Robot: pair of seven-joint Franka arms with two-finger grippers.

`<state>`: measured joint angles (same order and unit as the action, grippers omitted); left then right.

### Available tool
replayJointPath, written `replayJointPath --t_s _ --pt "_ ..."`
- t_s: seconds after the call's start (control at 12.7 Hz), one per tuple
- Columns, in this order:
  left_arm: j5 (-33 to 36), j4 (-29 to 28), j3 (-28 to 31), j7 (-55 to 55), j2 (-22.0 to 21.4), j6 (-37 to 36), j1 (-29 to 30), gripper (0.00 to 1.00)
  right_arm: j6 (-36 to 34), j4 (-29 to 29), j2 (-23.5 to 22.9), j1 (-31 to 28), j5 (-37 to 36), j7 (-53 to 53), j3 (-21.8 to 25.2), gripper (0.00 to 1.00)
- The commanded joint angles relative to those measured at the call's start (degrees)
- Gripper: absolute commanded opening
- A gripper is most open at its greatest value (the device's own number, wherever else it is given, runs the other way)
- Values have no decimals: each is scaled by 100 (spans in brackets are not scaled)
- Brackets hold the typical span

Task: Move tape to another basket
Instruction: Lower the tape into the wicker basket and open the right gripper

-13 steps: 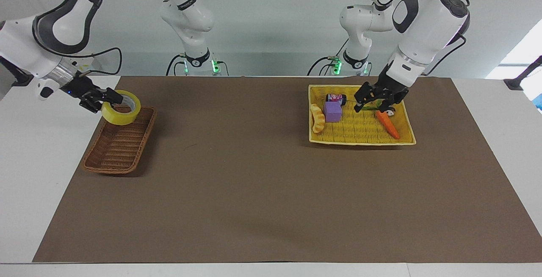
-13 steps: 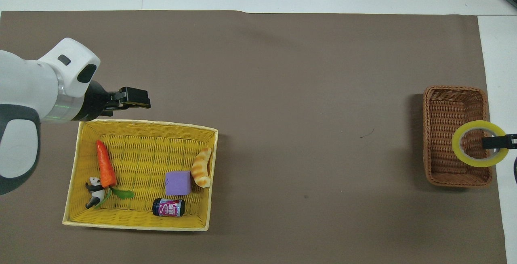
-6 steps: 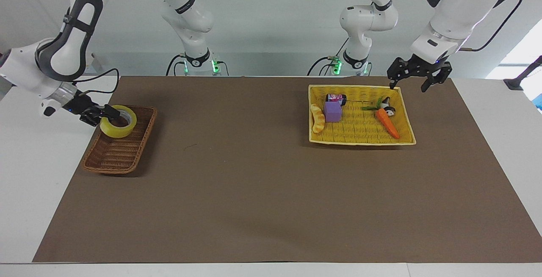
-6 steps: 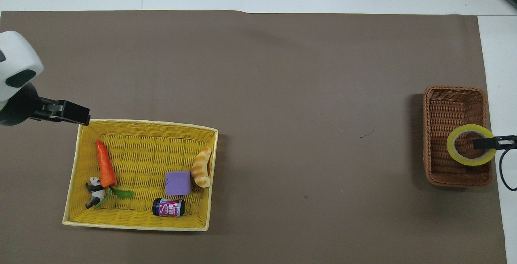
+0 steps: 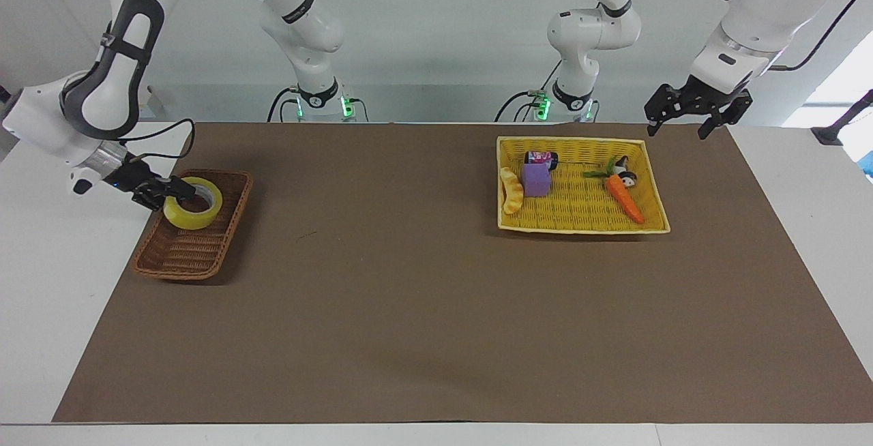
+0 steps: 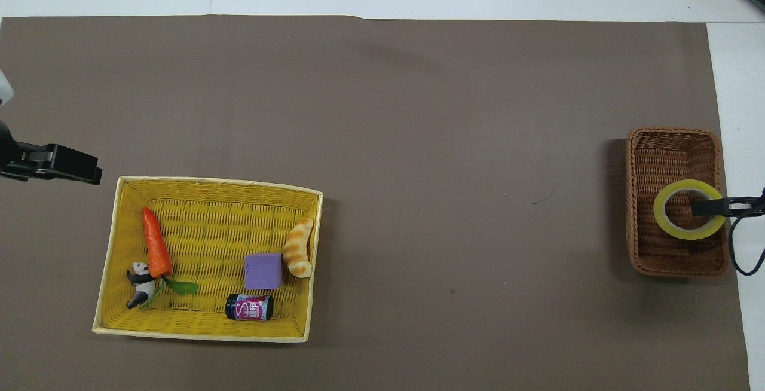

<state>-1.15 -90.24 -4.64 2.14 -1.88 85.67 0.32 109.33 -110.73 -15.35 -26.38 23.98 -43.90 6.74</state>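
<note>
Right gripper (image 5: 179,193) is clamped on the wall of the ring-shaped roll of translucent yellow packing tape (image 5: 194,203), one finger inside the pale core and one outside. That roll sits low inside the small rectangular brown woven wicker basket (image 5: 179,255), about the middle of the basket's length (whether it rests on the basket floor cannot be told). This wicker basket stands at the brown mat's (image 5: 409,309) edge toward the right arm's end of the table.

Left gripper (image 5: 697,114) hangs with fingers spread wide and holds nothing, over the mat near its edge at the left arm's end of the table, just off the large bright yellow woven basket (image 5: 580,226). Contents of that yellow basket: an orange toy carrot (image 5: 625,199), a purple cube (image 5: 537,180), a toy bread piece (image 5: 511,190), a small dark can (image 5: 541,157) and a panda figure (image 6: 138,283).
</note>
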Motion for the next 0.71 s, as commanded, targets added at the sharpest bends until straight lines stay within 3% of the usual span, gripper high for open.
replayJointPath --t_s 0.0,0.08,0.39,0.63 --pt "71 94 -63 67 -14 -139 73 100 45 52 -73 -43 143 -145 -50 54" --pt "71 94 -63 67 -14 -139 73 100 45 61 -73 -26 151 -136 -50 100" --pt "62 94 -63 67 -14 -139 73 100 -43 428 -109 -34 151 311 -59 100" --pt "70 94 -63 67 -14 -139 73 100 -280 1052 75 193 64 1232 -103 100"
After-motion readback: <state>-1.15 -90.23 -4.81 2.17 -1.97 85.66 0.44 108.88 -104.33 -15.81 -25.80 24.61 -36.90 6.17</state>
